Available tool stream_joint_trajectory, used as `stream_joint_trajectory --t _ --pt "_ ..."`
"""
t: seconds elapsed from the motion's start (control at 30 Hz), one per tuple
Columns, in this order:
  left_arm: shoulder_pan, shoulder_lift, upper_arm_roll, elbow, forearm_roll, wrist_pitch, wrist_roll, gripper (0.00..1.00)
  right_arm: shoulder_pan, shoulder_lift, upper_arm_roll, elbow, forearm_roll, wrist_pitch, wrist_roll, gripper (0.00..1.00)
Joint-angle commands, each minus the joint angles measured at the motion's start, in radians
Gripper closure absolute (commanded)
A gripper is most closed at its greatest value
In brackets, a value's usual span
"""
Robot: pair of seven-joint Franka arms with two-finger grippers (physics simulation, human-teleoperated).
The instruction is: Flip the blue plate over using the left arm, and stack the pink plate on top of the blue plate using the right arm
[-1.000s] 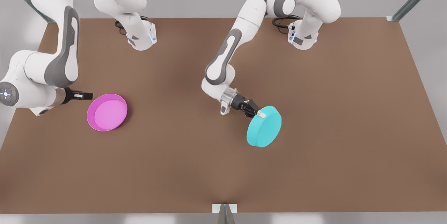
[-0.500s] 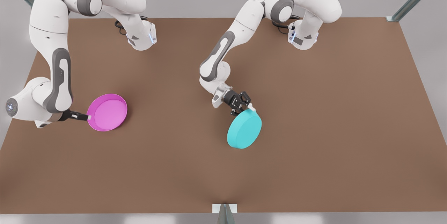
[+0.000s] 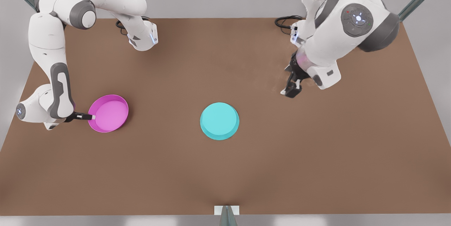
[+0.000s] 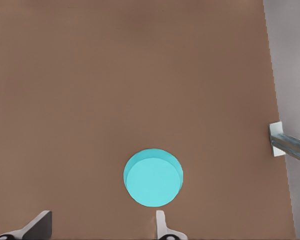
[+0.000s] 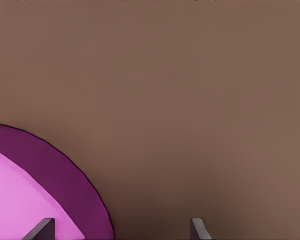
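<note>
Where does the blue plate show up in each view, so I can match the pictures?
Front view: the blue plate lies base-up on the brown table, near the middle, apart from both arms.
Left wrist view: the same plate sits just beyond the left end effector, whose fingers are open.
Right wrist view: not in it.
Shared landmark: the brown table.

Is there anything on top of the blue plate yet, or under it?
Nothing rests on the blue plate: it lies face down, its flat base bare. Whatever is beneath it is covered. The pink plate lies apart, the right gripper at its rim; the left gripper is raised, open.
</note>
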State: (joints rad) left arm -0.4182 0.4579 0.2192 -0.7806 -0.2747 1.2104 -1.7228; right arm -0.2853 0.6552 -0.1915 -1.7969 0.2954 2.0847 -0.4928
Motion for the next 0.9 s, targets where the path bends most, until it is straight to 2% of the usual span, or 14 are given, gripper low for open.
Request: stream_joint_trajectory --t 0.0,0.07,0.1,0.13,0.17,0.2,0.27,0.3,0.37,0.43,0.57,0.7,0.77,0.87 --pt "0.088 -0.007 0.072 -0.003 0.093 -0.230 1.178 0.00 0.002 -0.003 0.006 0.001 0.010 0.020 -0.173 0.00" --pt "0.101 0.014 0.080 -0.032 0.256 -0.209 1.659 0.00 0.006 -0.008 0.009 -0.001 0.011 0.017 -0.167 0.00" --pt "0.195 -0.017 -0.017 -0.130 0.273 -0.107 1.709 0.00 0.006 -0.009 0.015 -0.002 0.011 0.020 -0.165 0.00" --pt "0.309 -0.164 -0.204 -0.501 0.363 0.238 1.718 0.00 0.006 -0.009 0.017 -0.004 0.011 0.020 -0.167 0.00" --pt "0.413 -0.208 -0.341 -0.634 0.380 0.290 1.801 0.00 0.008 -0.008 0.018 -0.006 0.011 0.020 -0.167 0.00" --pt "0.446 -0.173 -0.420 -0.634 0.430 0.369 1.504 0.00 0.009 -0.009 0.018 -0.010 0.011 0.018 -0.165 0.05" --pt "0.483 -0.182 -0.428 -0.676 0.393 0.511 1.436 0.00 0.011 -0.016 0.018 -0.025 0.011 0.015 -0.165 0.15" --pt "0.483 -0.229 -0.440 -0.749 0.397 0.496 1.392 0.00 0.011 -0.016 0.020 -0.030 0.011 0.012 -0.167 0.21" --pt "0.492 -0.248 -0.439 -0.625 0.391 0.135 1.804 0.00 0.014 -0.017 0.020 -0.032 0.011 0.009 -0.167 0.34" --pt "0.478 -0.239 -0.442 -0.611 0.391 0.222 1.640 0.00 0.018 -0.017 0.020 -0.032 0.011 0.009 -0.167 0.47" --pt "0.480 -0.216 -0.442 -0.577 0.391 0.213 1.622 0.00 0.018 -0.016 0.020 -0.030 0.010 0.006 -0.170 0.74" --pt "0.478 -0.219 -0.443 -0.575 0.390 0.166 1.626 0.00 0.034 -0.026 0.020 -0.027 0.010 -0.011 -0.167 0.79" --pt "0.469 -0.217 -0.446 -0.575 0.374 0.114 1.287 0.00 0.054 -0.045 0.020 -0.022 0.010 -0.034 -0.165 0.79" --pt "0.450 -0.217 -0.463 -0.572 0.376 0.107 1.566 0.00 0.103 -0.091 0.020 -0.021 0.011 -0.069 -0.152 0.79"
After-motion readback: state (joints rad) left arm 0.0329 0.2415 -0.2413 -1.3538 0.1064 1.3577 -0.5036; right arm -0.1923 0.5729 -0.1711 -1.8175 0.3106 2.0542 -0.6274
